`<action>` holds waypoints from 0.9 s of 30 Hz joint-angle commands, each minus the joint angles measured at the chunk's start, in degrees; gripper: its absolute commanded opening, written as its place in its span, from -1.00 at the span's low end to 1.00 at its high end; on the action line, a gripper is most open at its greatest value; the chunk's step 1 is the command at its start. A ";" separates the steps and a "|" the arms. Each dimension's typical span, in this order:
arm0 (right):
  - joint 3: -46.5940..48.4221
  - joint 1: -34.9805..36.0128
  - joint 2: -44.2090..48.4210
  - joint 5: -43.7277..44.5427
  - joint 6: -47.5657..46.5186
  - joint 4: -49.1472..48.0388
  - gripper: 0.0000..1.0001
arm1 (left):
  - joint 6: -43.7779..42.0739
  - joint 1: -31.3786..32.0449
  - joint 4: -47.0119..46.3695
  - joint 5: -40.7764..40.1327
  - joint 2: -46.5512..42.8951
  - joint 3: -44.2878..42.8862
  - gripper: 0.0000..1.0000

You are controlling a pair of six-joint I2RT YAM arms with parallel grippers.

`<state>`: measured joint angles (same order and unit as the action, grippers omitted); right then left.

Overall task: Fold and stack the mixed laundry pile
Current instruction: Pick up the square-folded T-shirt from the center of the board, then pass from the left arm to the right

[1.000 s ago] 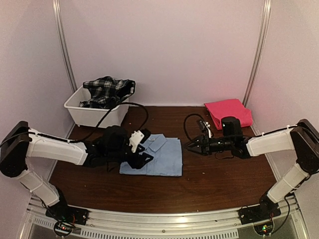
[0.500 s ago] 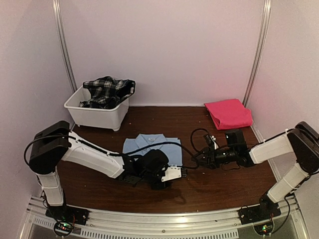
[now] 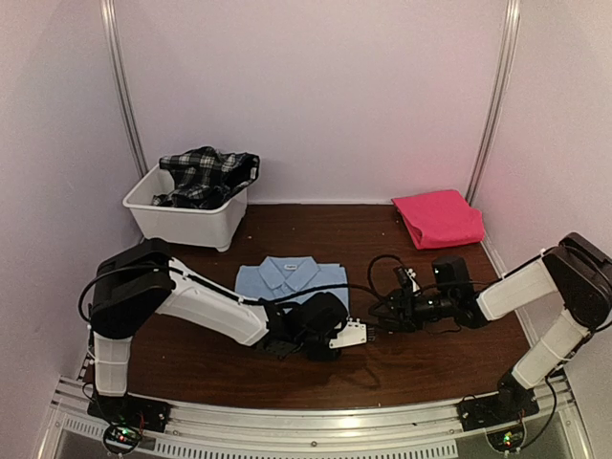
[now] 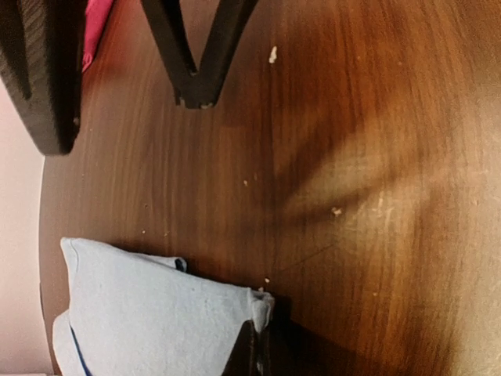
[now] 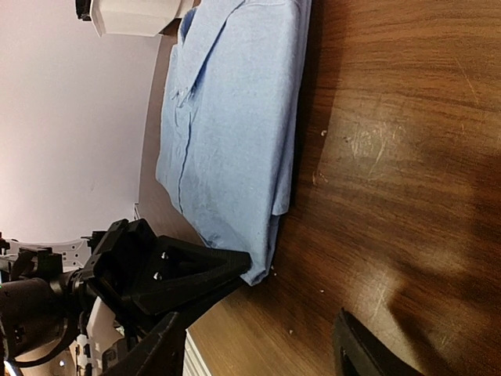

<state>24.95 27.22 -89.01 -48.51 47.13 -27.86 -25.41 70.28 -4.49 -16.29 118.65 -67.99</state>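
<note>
The light blue collared shirt (image 3: 290,276) lies folded on the table, left of centre. My left gripper (image 3: 346,330) is shut on its near right corner. The left wrist view shows that corner (image 4: 261,309) bunched between the closed fingertips (image 4: 255,351). My right gripper (image 3: 378,320) hovers open just right of that corner, with nothing between its fingers (image 5: 149,352). In the right wrist view the left gripper (image 5: 235,266) pinches the shirt (image 5: 235,117). A bright pink-red cloth (image 3: 438,218) lies folded at the back right. The black-and-white plaid garment (image 3: 206,175) is heaped in the tub.
A white plastic tub (image 3: 182,220) stands at the back left against the wall. The two grippers sit close together near the table's middle front. White walls enclose the dark wooden table (image 3: 430,363) on three sides.
My left arm has swung from the shirt's left side round its near edge to the near right corner and shut on it. The right gripper has drifted slightly right and nearer.
</note>
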 commanded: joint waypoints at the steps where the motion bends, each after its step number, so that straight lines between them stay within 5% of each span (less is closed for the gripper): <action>1: -0.45 0.12 -2.36 1.54 3.46 -5.73 0.37 | -0.56 -0.19 -4.68 -0.08 -1.23 1.69 -1.00; 3: -0.34 0.67 -3.89 2.00 5.59 -8.70 0.58 | 0.42 -0.23 -7.49 1.54 -2.92 2.91 -1.00; 7: 0.45 2.04 -7.34 2.49 10.55 -15.22 0.65 | 3.50 -0.60 -10.72 4.89 -5.18 3.82 -1.00; 18: 5.76 4.98 -17.08 2.97 19.26 -27.04 0.53 | 5.94 -1.04 -13.44 6.83 -7.14 4.67 -1.00; 27: 10.45 7.03 -22.63 5.66 23.69 -29.36 0.24 | 5.78 -1.19 -14.40 7.75 -7.75 4.80 -1.00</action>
<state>33.10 33.23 -109.45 -44.95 68.05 -53.87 -20.43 69.52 -14.46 -9.98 113.06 -63.83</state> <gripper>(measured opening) 0.647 0.025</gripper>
